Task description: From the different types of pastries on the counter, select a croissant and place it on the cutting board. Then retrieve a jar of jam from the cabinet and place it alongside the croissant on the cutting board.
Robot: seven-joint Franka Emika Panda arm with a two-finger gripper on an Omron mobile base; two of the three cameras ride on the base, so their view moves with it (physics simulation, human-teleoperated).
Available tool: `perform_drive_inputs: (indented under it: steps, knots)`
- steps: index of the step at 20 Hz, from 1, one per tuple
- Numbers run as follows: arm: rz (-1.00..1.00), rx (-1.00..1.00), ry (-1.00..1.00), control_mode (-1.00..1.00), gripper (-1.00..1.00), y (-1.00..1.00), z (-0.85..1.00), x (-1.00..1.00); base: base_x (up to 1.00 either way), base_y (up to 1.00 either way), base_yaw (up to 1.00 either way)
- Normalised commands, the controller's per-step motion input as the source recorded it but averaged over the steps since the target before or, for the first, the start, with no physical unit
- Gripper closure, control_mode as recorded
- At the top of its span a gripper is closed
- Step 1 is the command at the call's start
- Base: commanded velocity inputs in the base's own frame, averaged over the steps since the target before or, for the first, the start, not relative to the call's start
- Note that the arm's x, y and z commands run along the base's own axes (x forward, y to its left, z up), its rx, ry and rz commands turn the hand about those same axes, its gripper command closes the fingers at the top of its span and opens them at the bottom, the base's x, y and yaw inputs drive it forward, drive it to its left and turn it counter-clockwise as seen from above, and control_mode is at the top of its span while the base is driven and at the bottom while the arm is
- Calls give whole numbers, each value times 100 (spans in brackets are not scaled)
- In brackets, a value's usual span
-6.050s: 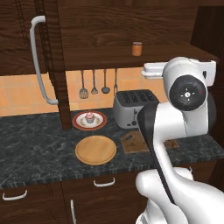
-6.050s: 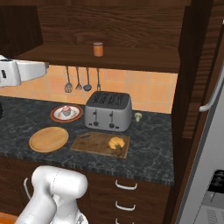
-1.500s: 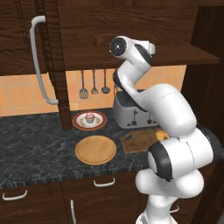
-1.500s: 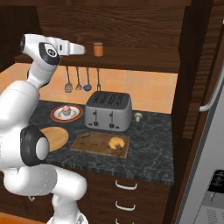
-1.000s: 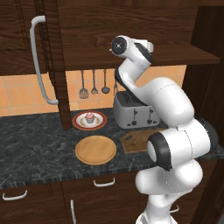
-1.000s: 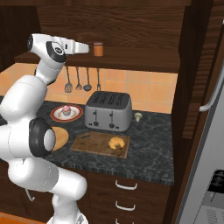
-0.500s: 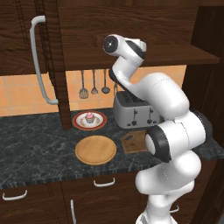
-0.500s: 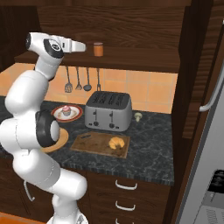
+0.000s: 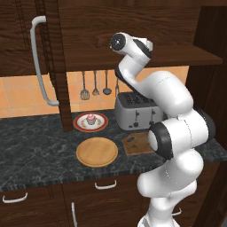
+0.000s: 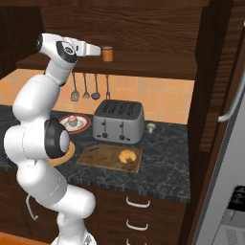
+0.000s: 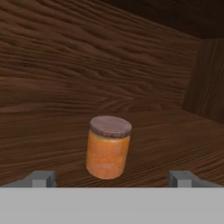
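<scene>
The jar of jam (image 11: 108,147) stands upright on the cabinet's shelf plank (image 10: 143,61), orange-brown with a flat lid. My gripper (image 11: 111,178) is open, its fingertips (image 11: 41,178) wide to either side of the jar and just short of it, not touching. From the right base view the gripper (image 10: 98,50) reaches level along the shelf, right next to the jar of jam (image 10: 107,53). The croissant (image 10: 127,155) lies on the cutting board (image 10: 103,158) on the counter (image 10: 162,167). The pink cupcake (image 10: 72,119) sits on a red plate.
A silver toaster (image 10: 118,120) stands behind the board, under the shelf. A round light-wood plate (image 9: 96,151) lies left of the board. Utensils (image 9: 94,86) hang on the wall. A tall door with a curved grey handle (image 9: 41,57) is at left.
The hand has crept forward along the shelf toward the jar, and the arm's upper links have shifted. The jaws have stayed open. Nothing on the counter moved.
</scene>
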Motion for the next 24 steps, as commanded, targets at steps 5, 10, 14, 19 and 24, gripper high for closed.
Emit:
perform_drive_inputs:
  steps: [5, 10, 14, 19, 24]
  knots:
    - [0, 0, 0, -100, -100, -33, -10, 18, 0, 0, 0]
    - [0, 0, 0, -100, -100, -6, -2, 0, 0, 0, 0]
    - [0, 0, -1, -100, -100, 0, -2, 9, 0, 0, 0]
    - [0, 0, 0, -100, -100, -1, -2, 6, 0, 0, 0]
    - [0, 0, 0, -100, -100, 0, 0, 0, 0, 0, 0]
